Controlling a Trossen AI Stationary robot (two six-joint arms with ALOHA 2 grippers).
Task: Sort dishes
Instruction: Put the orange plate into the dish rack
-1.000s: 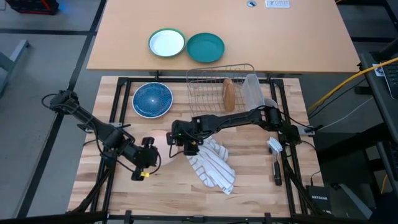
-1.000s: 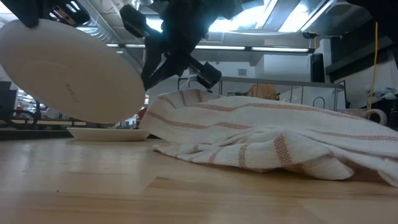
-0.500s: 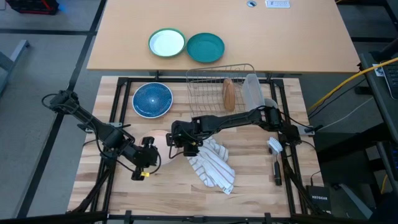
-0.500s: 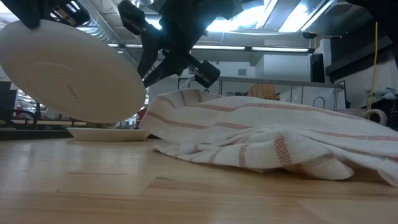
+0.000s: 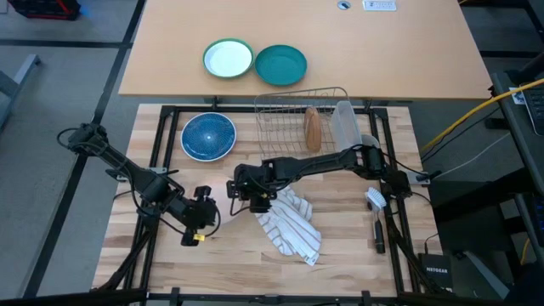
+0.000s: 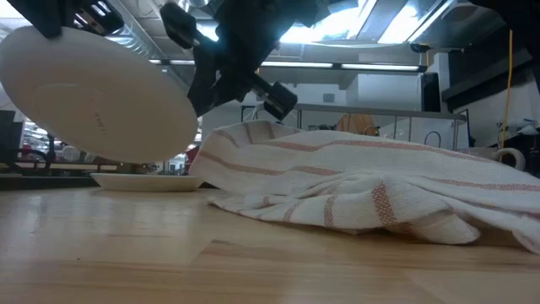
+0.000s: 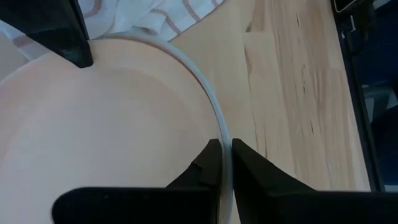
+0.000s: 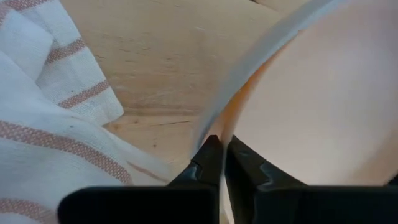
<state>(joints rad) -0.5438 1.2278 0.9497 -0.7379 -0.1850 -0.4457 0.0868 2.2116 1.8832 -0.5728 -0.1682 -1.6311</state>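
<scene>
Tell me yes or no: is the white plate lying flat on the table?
No: in the low view the white plate hangs tilted above the table, its rim pinched by the left gripper and right gripper.

White plate (image 6: 93,93): tilted, off the table, rim pinched in both pincers.
Blue plate (image 5: 208,136): flat, beyond left pincer (image 5: 204,223).
Tan plate (image 5: 313,129): on edge, beyond right pincer (image 5: 246,200).

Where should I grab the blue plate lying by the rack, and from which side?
Grip the blue plate by its raised rim, on the side facing the left arm. It lies flat and face up on the wooden table, so only the rim gives the fingers an edge. The wire rack crowds its other side. Both grippers, left and right, are pinching the white plate.
</scene>
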